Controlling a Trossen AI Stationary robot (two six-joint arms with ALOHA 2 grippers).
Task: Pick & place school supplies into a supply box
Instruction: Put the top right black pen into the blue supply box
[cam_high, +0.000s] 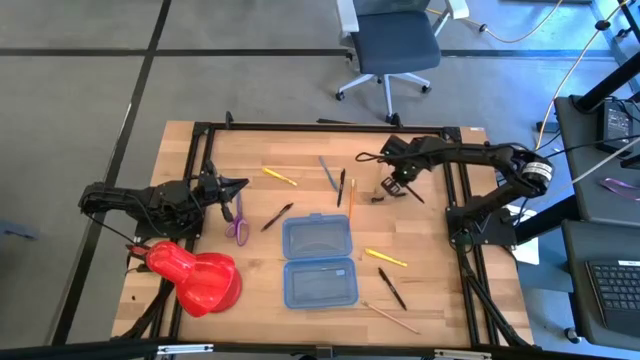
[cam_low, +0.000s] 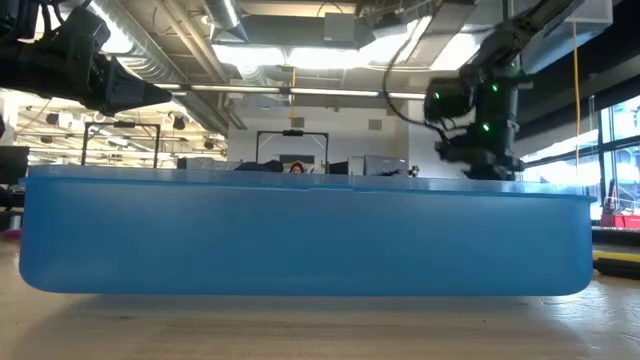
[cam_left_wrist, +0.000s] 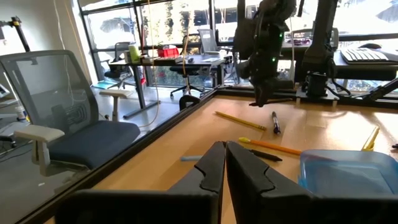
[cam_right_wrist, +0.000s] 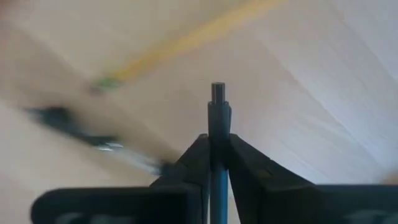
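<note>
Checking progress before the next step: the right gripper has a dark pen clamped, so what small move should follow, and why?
Probably carry it toward the blue box: the right gripper grips the pen away from the box, which lies open and looks empty.

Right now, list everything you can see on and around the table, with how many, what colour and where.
Supply box: one, translucent blue, open, two halves flat at the table's middle.
Pens and pencils: at least nine loose on the wood; yellow, blue, black, orange, black and another yellow beyond the box; yellow, black and plain wood to its right.
Scissors: one, purple, left of the box.
Red blob-shaped object: one, glossy, near left corner.
Office chair: one, blue-grey, beyond the table.
Left gripper: shut, empty, above the scissors.
Right gripper: shut on a dark pen, near the orange pencil.
</note>
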